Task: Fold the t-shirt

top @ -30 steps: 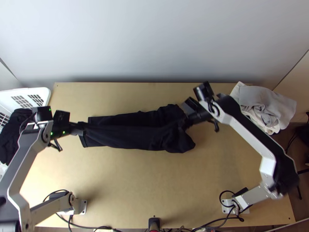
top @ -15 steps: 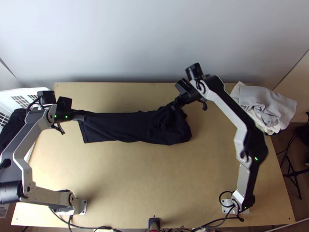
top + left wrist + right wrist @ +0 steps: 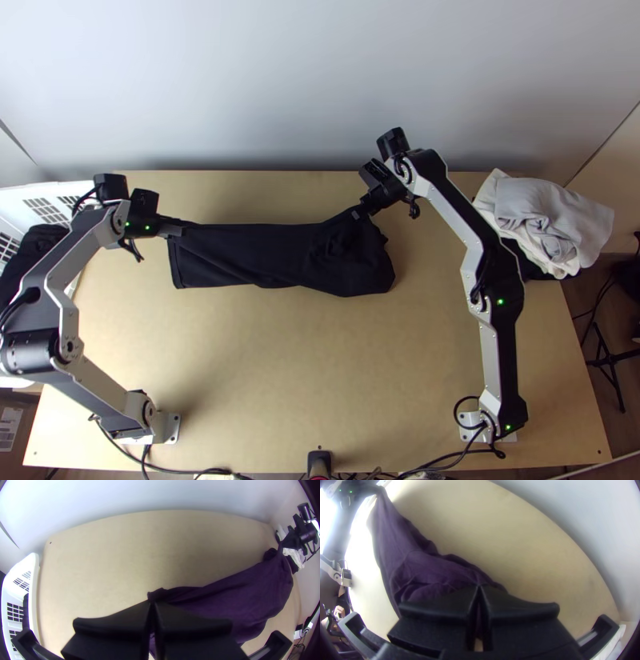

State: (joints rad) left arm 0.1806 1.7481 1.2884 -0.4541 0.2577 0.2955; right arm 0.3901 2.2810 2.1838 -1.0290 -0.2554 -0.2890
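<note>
- My left end effector (image 3: 182, 230) is pinching one far corner of the long black cloth t-shirt (image 3: 280, 254), and my right end effector (image 3: 358, 214) is gripping the other far corner.
- Between and below my two end effectors, the shirt is spanning the light wooden desk (image 3: 304, 360) as a band, its near edge seemingly resting on the wood.
- Both my grips are catching only a little cloth at the very edge, so a hard pull could be tugging a corner free.
- Close to my right end effector the cloth is bunching, and a fold made now could be trapping those creases.
- If either pinch is missing an under layer, that layer could be trailing and leaving the fold crooked.
- Uneven lifting or lowering could be skewing the band or dragging its near edge.
- Beyond the desk, well apart from my left end effector, a small pale label (image 3: 10, 422) is showing; I am making out no words on it.
</note>
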